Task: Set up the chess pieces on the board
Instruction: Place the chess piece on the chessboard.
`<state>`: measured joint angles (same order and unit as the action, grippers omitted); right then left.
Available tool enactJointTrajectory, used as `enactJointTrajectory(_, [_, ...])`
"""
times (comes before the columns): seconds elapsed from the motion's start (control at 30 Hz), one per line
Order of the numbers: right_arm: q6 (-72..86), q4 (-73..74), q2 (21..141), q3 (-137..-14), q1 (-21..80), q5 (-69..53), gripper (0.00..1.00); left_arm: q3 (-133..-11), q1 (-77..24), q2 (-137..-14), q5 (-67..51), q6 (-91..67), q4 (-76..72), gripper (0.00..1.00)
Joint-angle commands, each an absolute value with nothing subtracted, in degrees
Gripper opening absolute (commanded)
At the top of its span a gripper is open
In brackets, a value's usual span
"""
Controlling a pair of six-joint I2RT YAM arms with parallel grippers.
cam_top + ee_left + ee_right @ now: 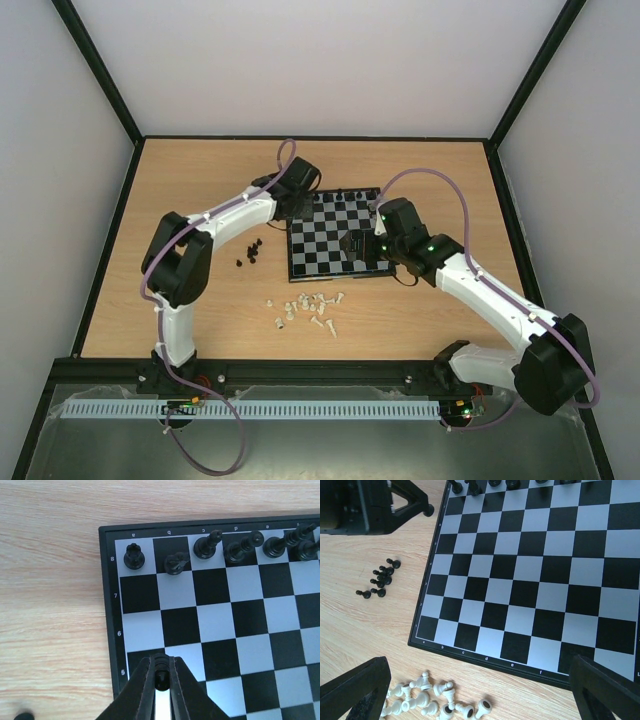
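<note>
Right gripper: released, its two matt black wedge fingers spread wide at the lower corners of its own view, nothing between them, above the board's near side
Left gripper: clenched on a small black piece, slim black fingers pinching its rounded top over the left-edge squares by the numeral 5; whether the piece touches the board I cannot tell
White pieces: glossy cream, lathe-turned, most toppled in a loose heap on the table just nearer than the board's near-left corner; a few show round bases with dark centres
Table: pale wood-grain top, smooth and flat
Black pawns: tiny ball-topped men, upright in a tight cluster on the table, left of the board and apart from it
Board: flat square, black and grey-white chequers with a slight sheen, thin black border bearing small white letters and numerals
Black row: glossy pieces on the far-edge squares, a crenellated rook on the a8 corner, a knight next, then taller slender shapes
Views: both wrist views show the grasped piece; only the left wrist view shows the row's shapes; only the right wrist view shows the white bases; from the top view all pieces are mere specks
</note>
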<state>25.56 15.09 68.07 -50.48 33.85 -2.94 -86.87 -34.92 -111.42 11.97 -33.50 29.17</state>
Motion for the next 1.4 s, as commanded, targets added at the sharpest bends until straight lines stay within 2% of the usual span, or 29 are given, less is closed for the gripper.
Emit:
enactJointTrajectory(0.0, [25.9,15.7,67.7,-49.8,34.2,-2.3,0.98,-90.4,-34.2,-115.4,11.3,-31.4,31.8,0.03])
enactJointTrajectory(0.4, [25.9,15.4,68.9,-49.7,34.2,-3.7,0.99,-95.9,-31.1,-121.2,9.1,-28.8,33.5,0.03])
enactJointTrajectory(1.37, [25.8,14.9,70.0,-49.4,34.2,-5.3,0.99,-99.8,-29.9,-127.0,8.1,-28.2,33.0,0.05])
